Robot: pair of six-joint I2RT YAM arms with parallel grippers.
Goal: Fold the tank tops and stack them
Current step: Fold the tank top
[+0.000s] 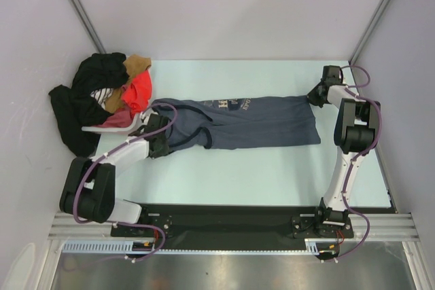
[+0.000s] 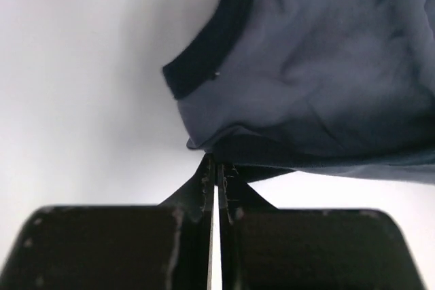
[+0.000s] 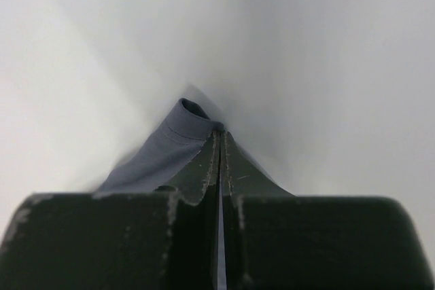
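Note:
The slate blue-grey tank top with pale chest lettering lies stretched across the table, neck end to the left, hem to the right. My left gripper is shut on its left end; in the left wrist view the closed tips pinch the fabric under the dark armhole trim. My right gripper is shut on the top's far right hem corner, seen in the right wrist view with a fold of blue fabric. The maroon-red tank top is not clearly visible; it may be hidden in the pile.
A pile of clothes sits at the far left: black garments, a bright orange-red one, a tan piece and a pink-red bit. The table's right edge lies just past my right arm.

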